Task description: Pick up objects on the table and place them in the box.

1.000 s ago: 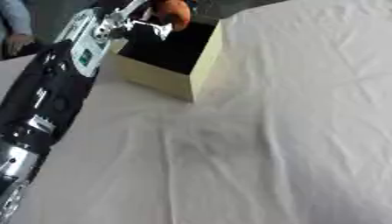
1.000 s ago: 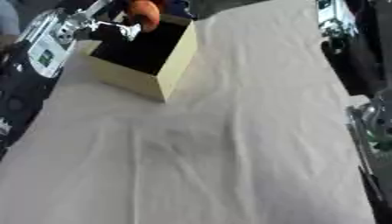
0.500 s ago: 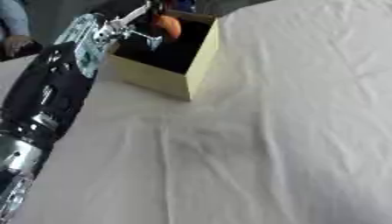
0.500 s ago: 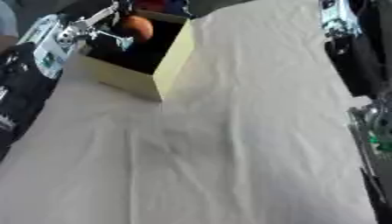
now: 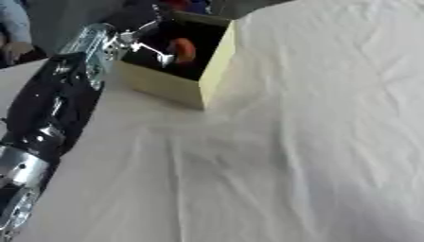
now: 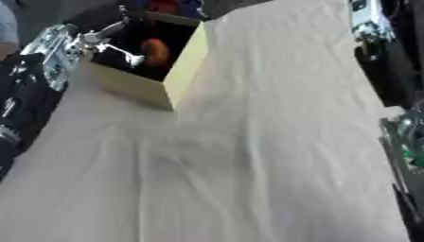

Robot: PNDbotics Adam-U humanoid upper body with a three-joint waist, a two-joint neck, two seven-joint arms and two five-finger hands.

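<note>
Cloth [image 5: 281,156], pale and wrinkled, covers the worktop from the near edge to the far end, with creases fanning out across its middle. Along the left side the robot's left arm [image 5: 46,123] runs away from the camera, black with a silver joint nearest the lower corner. It reaches up to the box [image 5: 178,87], a pale yellow open-topped carton with a dark inside, standing on the cloth at the far left. The left hand [image 5: 124,41] sits over the near-left rim of the box, and its thin silver fingers [image 6: 124,56] stretch out straight over the opening, spread and gripping nothing. Just past the fingertips an orange round object [image 6: 154,51] lies inside the box, against the dark interior; whether a fingertip touches it cannot be told. On the right edge, in the right eye view, parts of the robot's right arm [image 6: 368,23] show, dark with a silver piece at the far end; the right hand itself is not to be seen.
</note>
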